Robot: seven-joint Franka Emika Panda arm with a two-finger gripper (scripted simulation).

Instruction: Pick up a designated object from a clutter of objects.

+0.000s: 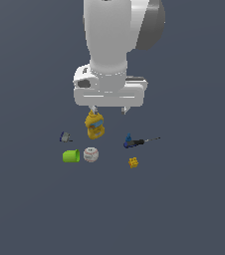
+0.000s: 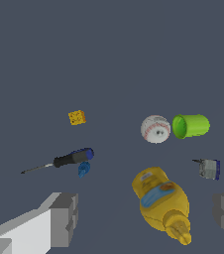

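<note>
The designated object is a tiny dark blue tapered piece point(image 1: 128, 139) point(image 2: 84, 169) lying against the handle end of the blue-handled screwdriver point(image 1: 140, 142) point(image 2: 72, 158). My gripper point(image 1: 109, 109) point(image 2: 146, 216) hangs open, well above the floor, with nothing between its fingers point(image 2: 64, 218). It is roughly over the yellow bottle point(image 1: 94, 125) point(image 2: 161, 201), and the dark blue piece lies off to the exterior view's right of it. The rest of the clutter is spread around these items.
A lime green cup point(image 1: 71, 156) point(image 2: 190, 126) lies on its side next to a white baseball point(image 1: 90, 154) point(image 2: 155, 129). A small grey-blue clamp-like item point(image 1: 65, 137) point(image 2: 209, 168) and a tiny yellow brick point(image 1: 133, 162) point(image 2: 77, 117) sit apart.
</note>
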